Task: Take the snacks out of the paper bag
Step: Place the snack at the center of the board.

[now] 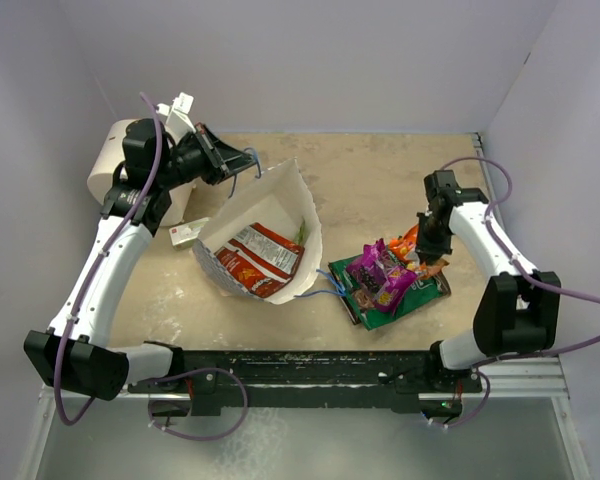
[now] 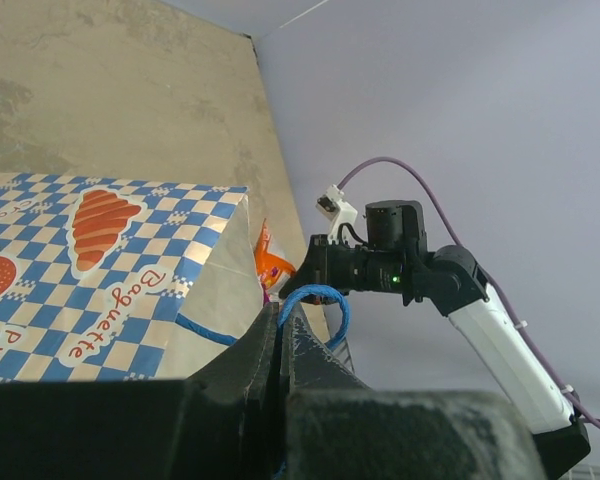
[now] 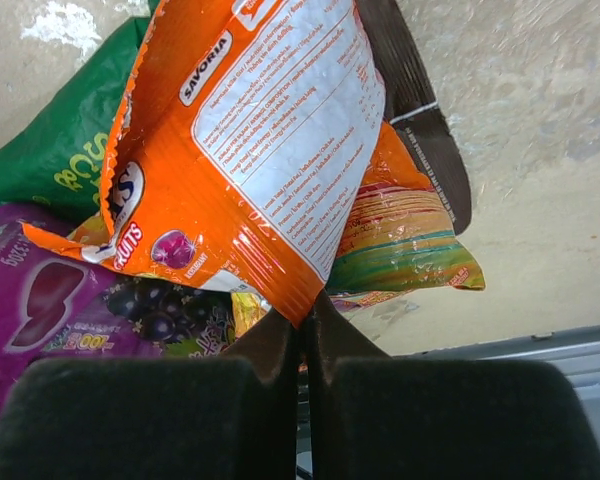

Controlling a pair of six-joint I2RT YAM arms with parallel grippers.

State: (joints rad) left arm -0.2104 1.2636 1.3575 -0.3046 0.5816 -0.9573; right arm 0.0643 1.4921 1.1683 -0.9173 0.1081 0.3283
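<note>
Snacks (image 1: 388, 283) are lying in a loose heap right of centre in the top view, on the table (image 1: 380, 170), just beside the paper bag (image 1: 265, 205). A magenta-purple packet (image 1: 380, 272) is sitting on top of a green packet (image 1: 385, 315). In the right wrist view a dark brown packet (image 3: 425, 120) is showing at the upper right, under the others. The right gripper (image 1: 430, 264) is reaching down at the heap's right edge, its fingers (image 3: 270, 350) pressing together on the lower corner of an orange packet (image 3: 270, 140), which is standing up above the magenta and green ones.

The bag is tipping over left of centre with its mouth facing up toward the camera, and a red-orange packet (image 1: 260, 255) is lying inside on the white lining. A green sliver at the bag's inner right wall may be another packet; it is too small to say. One blue loop is trailing on the table between bag and heap.

The left gripper (image 1: 248, 158) is hanging at the bag's upper rim, fingers (image 2: 265, 350) closing tightly on the blue cord handle (image 2: 315, 297), with the bag's checkered outer side (image 2: 100, 270) filling the left of that wrist view.

A white cylinder (image 1: 105, 172) is standing at the upper left, behind the left arm, and a small whitish box (image 1: 185, 235) is lying just left of the bag.
</note>
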